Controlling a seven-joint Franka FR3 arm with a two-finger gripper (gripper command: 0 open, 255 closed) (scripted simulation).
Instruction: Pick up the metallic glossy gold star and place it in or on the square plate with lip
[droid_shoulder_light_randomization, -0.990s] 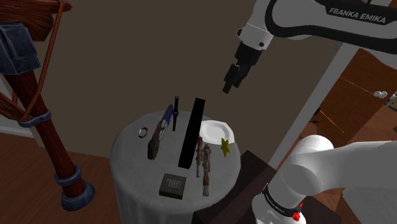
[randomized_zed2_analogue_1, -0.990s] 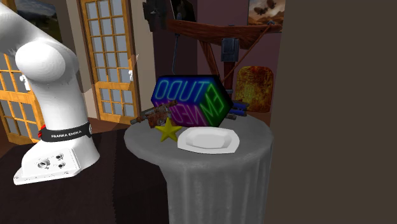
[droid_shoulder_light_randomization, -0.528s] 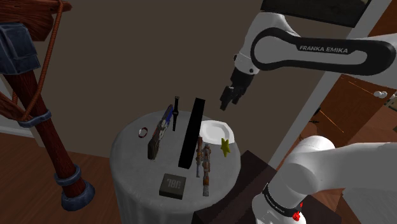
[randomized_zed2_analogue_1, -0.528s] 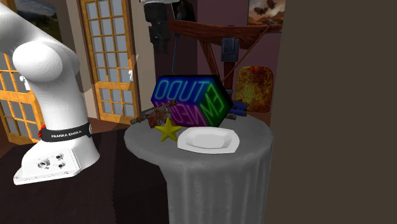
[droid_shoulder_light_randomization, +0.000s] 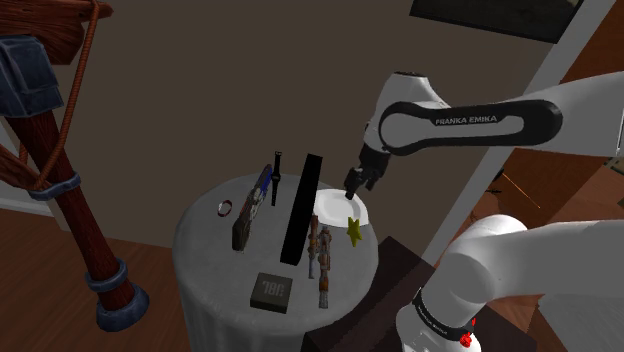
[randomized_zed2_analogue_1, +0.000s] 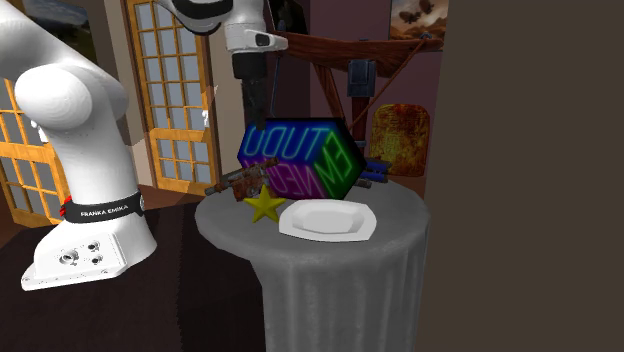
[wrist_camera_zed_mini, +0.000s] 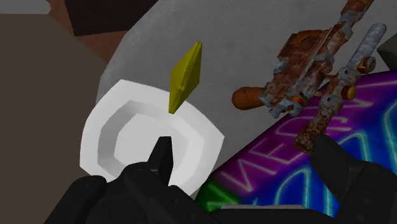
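Shoulder view: a round draped table (droid_shoulder_light_randomization: 205, 255) sits under the white arm (droid_shoulder_light_randomization: 470, 122). A neon panel (randomized_zed2_analogue_1: 300, 160) stands on edge, with a white plate (droid_shoulder_light_randomization: 335, 208) at its 3 o'clock. The gripper (droid_shoulder_light_randomization: 355, 184) hangs above, fingers spread and empty. The gold star (droid_shoulder_light_randomization: 354, 230) sits on the table at the plate's 5 o'clock, just beside the rim.

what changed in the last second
The all-black two-finger gripper came down and now hangs open and empty above the round grey table, near the glossy gold star and the white square lipped plate. Star, plate and the rusty rifle stayed put.
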